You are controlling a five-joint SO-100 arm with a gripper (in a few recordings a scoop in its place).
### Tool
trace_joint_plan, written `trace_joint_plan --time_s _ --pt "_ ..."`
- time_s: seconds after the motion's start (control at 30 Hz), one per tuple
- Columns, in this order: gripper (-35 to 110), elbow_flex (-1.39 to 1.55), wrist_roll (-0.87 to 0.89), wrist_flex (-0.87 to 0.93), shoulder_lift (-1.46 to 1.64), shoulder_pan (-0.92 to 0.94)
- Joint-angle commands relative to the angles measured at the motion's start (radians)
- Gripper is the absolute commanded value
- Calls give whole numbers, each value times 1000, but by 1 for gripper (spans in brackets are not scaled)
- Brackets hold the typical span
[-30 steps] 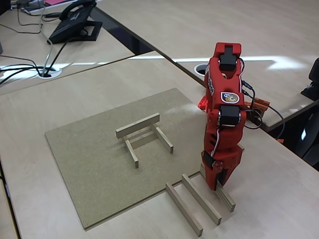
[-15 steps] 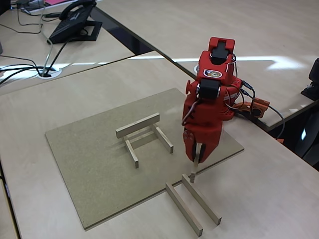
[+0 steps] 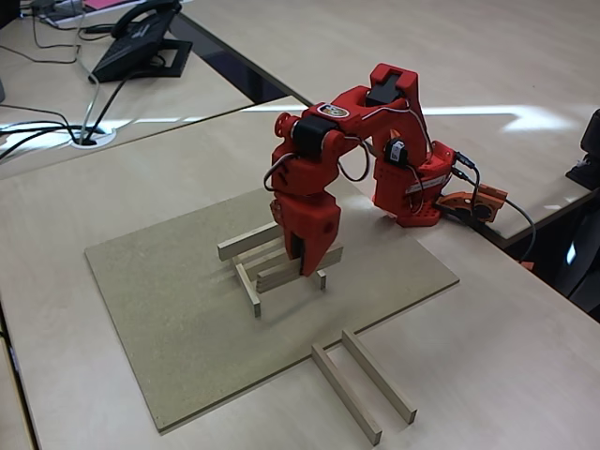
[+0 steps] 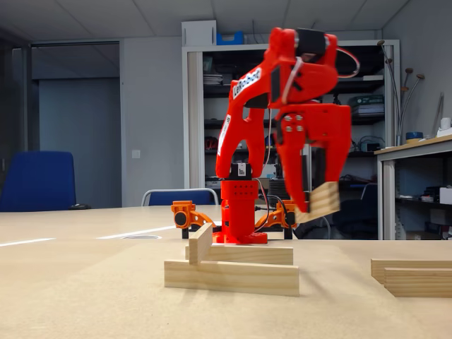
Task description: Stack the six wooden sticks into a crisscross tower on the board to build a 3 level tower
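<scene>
On the board (image 3: 159,309) two wooden sticks (image 3: 248,288) lie parallel, and a third stick (image 3: 246,244) rests crosswise on their far ends; this partial tower (image 4: 232,277) shows in both fixed views. My red gripper (image 3: 306,262) is shut on a fourth stick (image 3: 277,274), held roughly level. The gripper (image 4: 305,201) carries that stick (image 4: 321,201) in the air, above the near ends of the base sticks and clear of them. Two more sticks (image 3: 347,394) (image 3: 380,375) lie side by side on the table in front of the board.
The arm's base (image 3: 412,192) stands at the board's far right edge, with an orange part and cables (image 3: 478,202) beside it. A desk phone (image 3: 141,42) and cables sit on the neighbouring desk at the back left. The two loose sticks (image 4: 417,275) lie right of the tower.
The gripper took a stick from the table at the front right, lifted it and swung left over the board. It now hangs above the base sticks.
</scene>
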Motion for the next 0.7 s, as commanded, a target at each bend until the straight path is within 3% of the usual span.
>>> trace_joint_plan --time_s 0.0,0.67 --pt "0 -55 -48 -11 0 77" --pt "0 -144 -31 87 -110 115"
